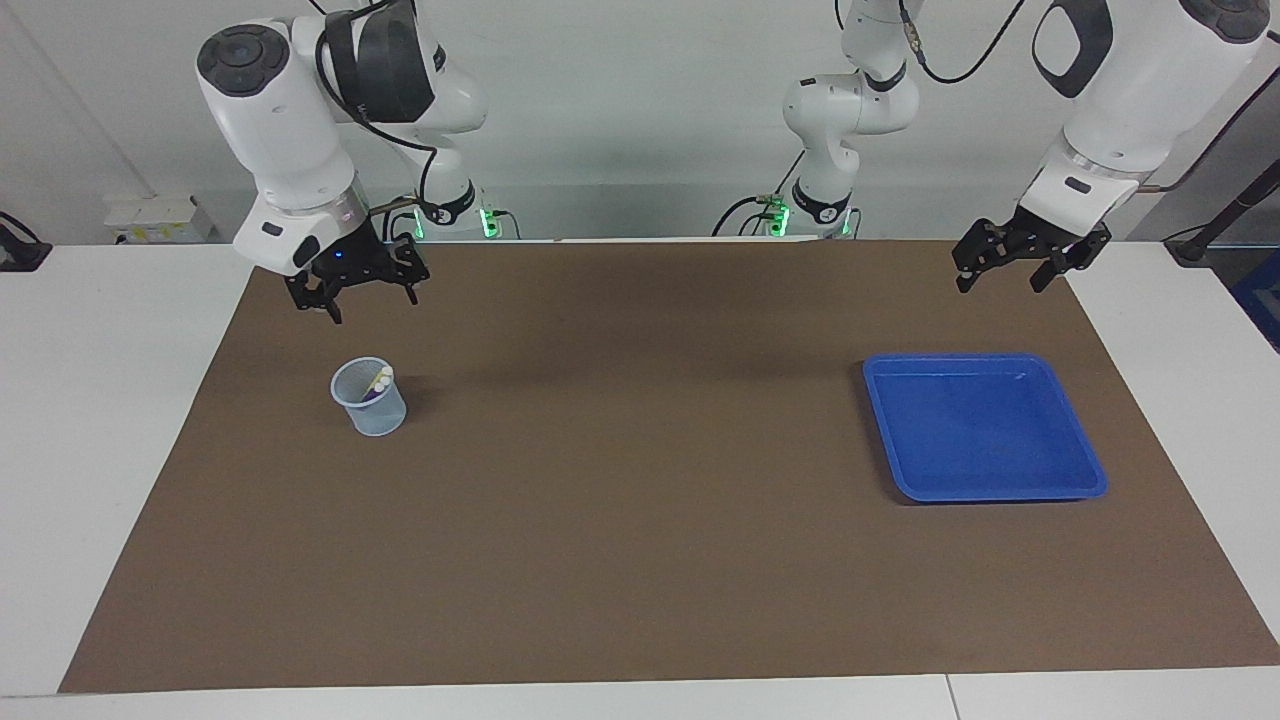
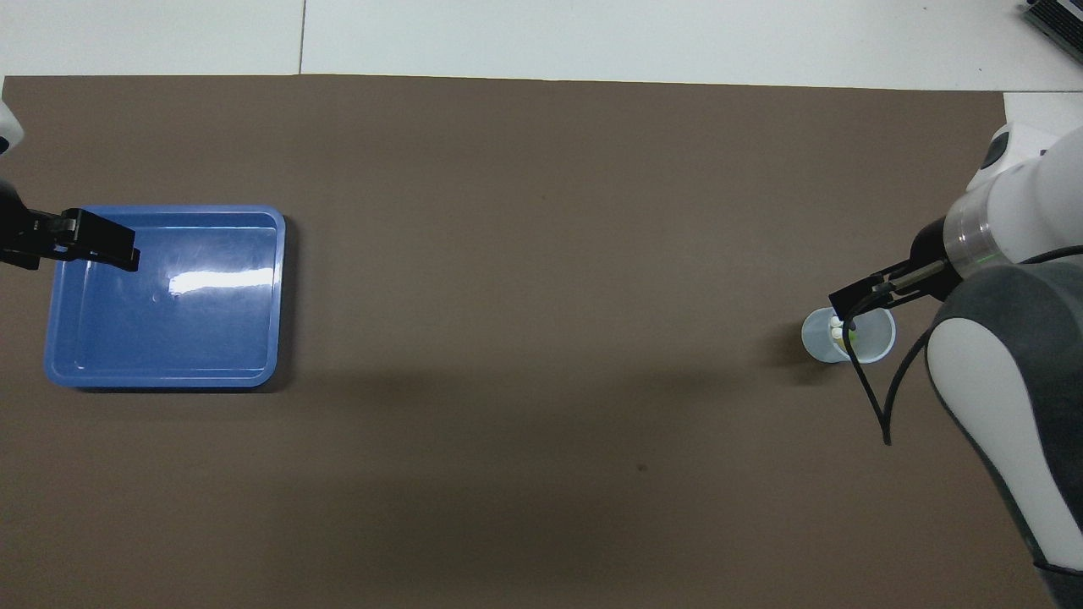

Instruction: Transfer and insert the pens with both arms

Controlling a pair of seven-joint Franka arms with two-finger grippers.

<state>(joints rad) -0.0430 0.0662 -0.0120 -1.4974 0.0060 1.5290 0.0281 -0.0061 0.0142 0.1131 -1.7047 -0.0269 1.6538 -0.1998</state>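
While both arms hang above the surface, neither one grips anything. The right hand (image 1: pixel 365 297), black and two-fingered at the end of a large white jointed arm, has its fingers spread wide with nothing between them; it hovers above the brown mat, at the right arm's end of the surface, about over the cup. In the overhead view its black fingertip (image 2: pixel 849 299) overlaps the cup's rim, but the facing view shows it well above the cup and apart from it.

That small pale translucent plastic cup (image 1: pixel 370 398) stands upright on the mat below it. Inside it stand the short slim marker pens (image 1: pixel 379 381), their pale cap ends up at the rim; a bit of purple barrel shows in the facing view and some bright green in the overhead one (image 2: pixel 848 337).

The left hand (image 1: pixel 1011 271), of the same black kind, is likewise open and empty. It hangs at the left arm's end, high above the shallow blue rectangular plastic tray (image 1: pixel 1089 465), which lies flat on the mat.

The dark brown mat (image 1: pixel 640 560) covers most of the white surface (image 1: pixel 100 420).
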